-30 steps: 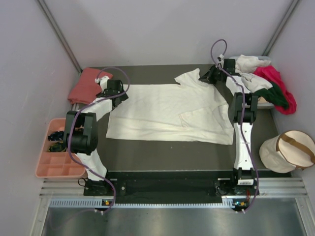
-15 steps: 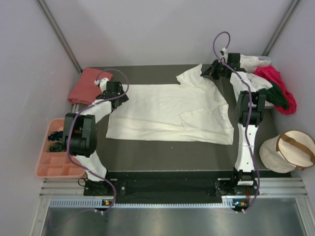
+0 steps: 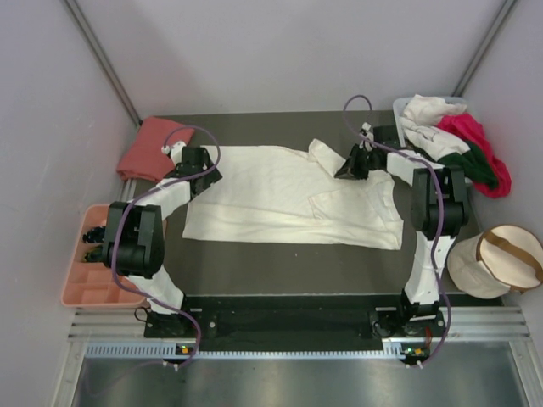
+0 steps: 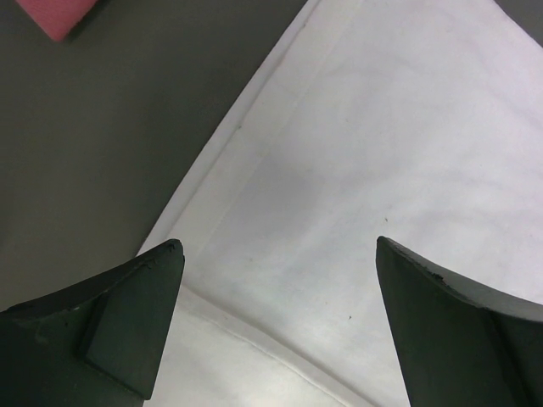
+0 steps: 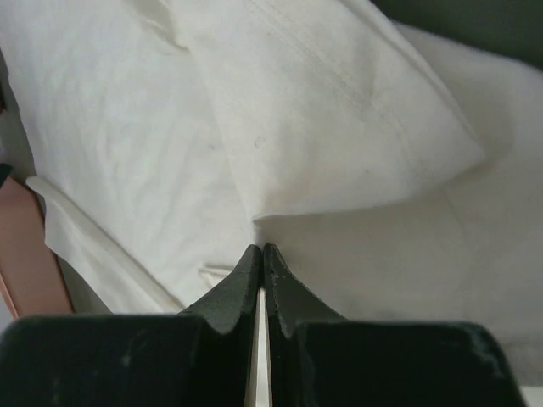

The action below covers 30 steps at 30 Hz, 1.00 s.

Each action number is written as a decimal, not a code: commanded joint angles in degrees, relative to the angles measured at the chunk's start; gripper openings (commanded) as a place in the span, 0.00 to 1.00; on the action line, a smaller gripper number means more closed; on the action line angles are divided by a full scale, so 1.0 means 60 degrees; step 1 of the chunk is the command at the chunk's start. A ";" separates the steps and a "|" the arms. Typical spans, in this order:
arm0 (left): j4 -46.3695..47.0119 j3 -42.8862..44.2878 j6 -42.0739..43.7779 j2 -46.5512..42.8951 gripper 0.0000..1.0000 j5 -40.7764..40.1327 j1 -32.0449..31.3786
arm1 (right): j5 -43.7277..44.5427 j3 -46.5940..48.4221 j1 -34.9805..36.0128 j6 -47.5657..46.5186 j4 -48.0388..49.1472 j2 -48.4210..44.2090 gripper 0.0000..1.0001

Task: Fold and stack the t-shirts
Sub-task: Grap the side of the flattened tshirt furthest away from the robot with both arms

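A large cream-white t-shirt (image 3: 280, 191) lies spread on the dark table (image 3: 280, 263). My right gripper (image 3: 344, 171) is shut on its right sleeve, and the sleeve is folded inward over the shirt's body. In the right wrist view the closed gripper (image 5: 262, 248) pinches a sliver of cream cloth (image 5: 339, 102). My left gripper (image 3: 204, 172) hovers open over the shirt's far left corner. In the left wrist view that open gripper (image 4: 278, 246) frames the hem (image 4: 382, 127) with nothing held. A salmon-pink t-shirt (image 3: 148, 146) lies folded at the far left. White (image 3: 428, 114), magenta (image 3: 477, 136) and dark green (image 3: 472, 167) t-shirts are piled at the far right.
A round beige pouch with a tan strap (image 3: 501, 259) sits at the right edge. A pink compartment tray (image 3: 97, 275) stands off the table's left side. Grey walls close in the back and both sides.
My right gripper has moved left and nearer from the back right corner, dragging the sleeve inward over the shirt. The left gripper has stayed open, almost in place.
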 commanded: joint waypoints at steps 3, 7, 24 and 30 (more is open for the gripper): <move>0.0299 -0.0095 -0.0174 -0.0268 0.99 0.0410 0.0021 | 0.0579 -0.1522 0.0408 -0.0324 0.0690 -0.1459 0.00; 0.0269 -0.0110 -0.0232 -0.0252 0.99 0.0542 0.0021 | 0.0843 -0.2153 0.0599 -0.0295 0.0647 -0.1957 0.00; 0.0269 -0.0095 -0.0233 -0.0165 0.99 0.0586 -0.0023 | 0.4109 -0.2652 0.0907 -0.0427 0.0294 -0.3525 0.73; 0.0269 -0.0095 -0.0189 -0.0150 0.99 0.0513 -0.0023 | 0.4286 -0.2301 0.0907 -0.0324 0.0441 -0.3028 0.70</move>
